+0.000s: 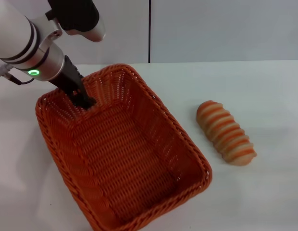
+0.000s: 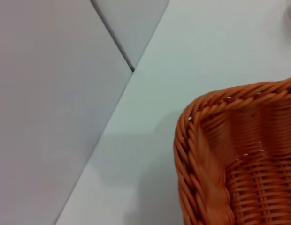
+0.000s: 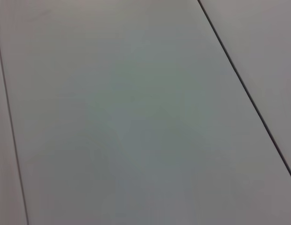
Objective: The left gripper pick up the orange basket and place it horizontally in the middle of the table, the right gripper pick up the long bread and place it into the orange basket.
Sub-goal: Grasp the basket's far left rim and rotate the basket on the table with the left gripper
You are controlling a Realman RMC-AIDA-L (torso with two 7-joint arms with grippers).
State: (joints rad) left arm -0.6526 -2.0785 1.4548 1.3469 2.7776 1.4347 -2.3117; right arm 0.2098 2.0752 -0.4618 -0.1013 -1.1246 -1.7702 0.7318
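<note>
head view: my left claw (image 1: 86, 102) is down at the far-left rim of the orange basket (image 1: 122, 149), tips on or just inside the wall. i can't tell if it is pinching the wicker or only touching it, since the fingers merge into one dark shape. the basket sits skewed on the worktop (image 1: 264, 91), long axis running diagonally, so i judge the placing step unfinished. to do it well i'd want a firm pinch on the braided rim, then a rotation until the basket lies crosswise at the middle, kept low so it doesn't swing, and clear of the long bread (image 1: 226, 133), which lies well apart on the right side, untouched.

hard to read: the basket's near corner is cut off at the frame's bottom edge. the left wrist view gives only one basket corner and bare worktop, no fingers. the right wrist view shows plain grey panels with seams, nothing else; the right claw appears in no view, so its position is unknown.
</note>
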